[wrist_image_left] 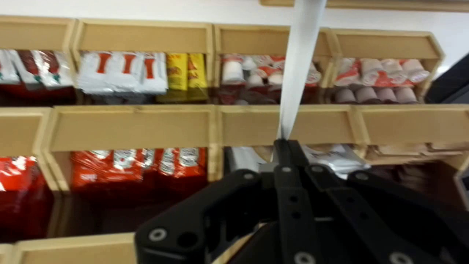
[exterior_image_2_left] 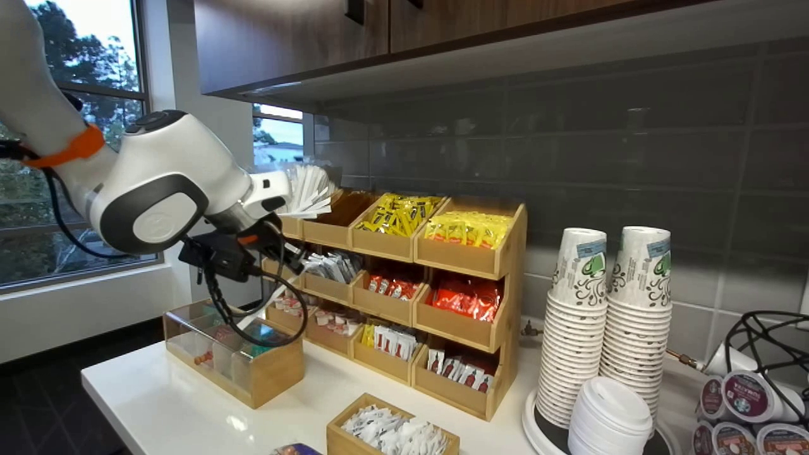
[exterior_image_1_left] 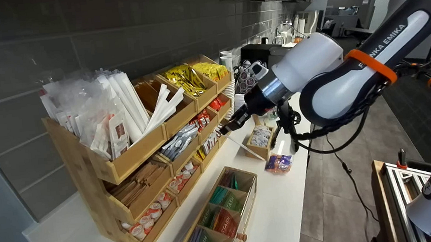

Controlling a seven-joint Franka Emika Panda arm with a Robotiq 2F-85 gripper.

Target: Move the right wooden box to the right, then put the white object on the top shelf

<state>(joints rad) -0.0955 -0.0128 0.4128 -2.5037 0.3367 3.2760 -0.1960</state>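
My gripper (exterior_image_1_left: 227, 128) is shut on the white object, a long thin white strip (exterior_image_1_left: 246, 148), which slants down from the fingertips. In the wrist view the strip (wrist_image_left: 301, 55) rises from the closed fingertips (wrist_image_left: 285, 145). The gripper (exterior_image_2_left: 296, 259) and strip (exterior_image_2_left: 275, 294) also show in an exterior view, before the rack's middle tier. The right wooden box (exterior_image_1_left: 256, 151), also in an exterior view (exterior_image_2_left: 344, 439), holds white packets and stands on the counter. The top shelf (exterior_image_2_left: 383, 243) holds yellow packets and white wrapped sticks; its edge (wrist_image_left: 73, 253) shows low in the wrist view.
A wooden compartmented tray (exterior_image_2_left: 278, 374) with green packets stands before the rack. A purple-and-orange bag (exterior_image_1_left: 279, 163) lies beside the small box. Stacked paper cups (exterior_image_2_left: 574, 341) and white lids (exterior_image_2_left: 612, 411) stand past the rack's end. A cabinet (exterior_image_2_left: 442, 31) hangs above.
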